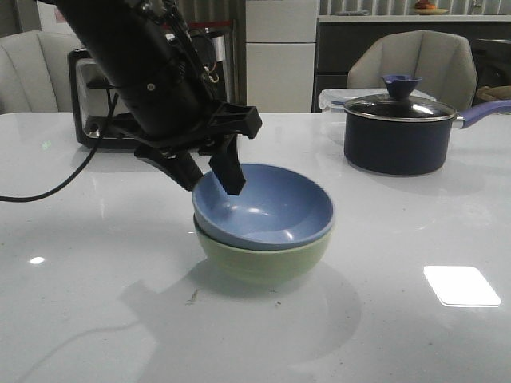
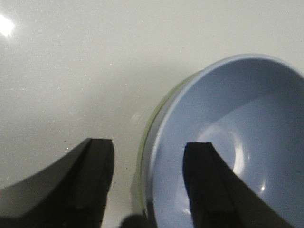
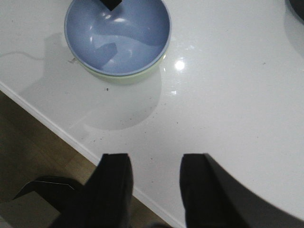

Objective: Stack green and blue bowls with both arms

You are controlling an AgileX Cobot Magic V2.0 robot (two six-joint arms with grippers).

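Left gripper (image 1: 214, 177) spread open astride the blue bowl's (image 1: 267, 209) left rim, one finger (image 2: 209, 185) inside, the other outside. Blue bowl nested in green bowl (image 1: 263, 257), well apart from saucepan (image 1: 398, 134). Right gripper (image 3: 154, 190) parted, empty, near table (image 3: 228, 104) edge.

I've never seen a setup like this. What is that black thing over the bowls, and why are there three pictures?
It is one of a robot's two arms, ending in a two-fingered claw, the left gripper. One picture looks forward over the white table; the other two come from cameras on each wrist. The blue bowl sits nested in the green bowl. The left gripper is open, one finger inside the blue bowl's rim and one outside, gripping nothing. The right gripper hangs open near the table's edge, empty. A dark lidded saucepan stands behind.
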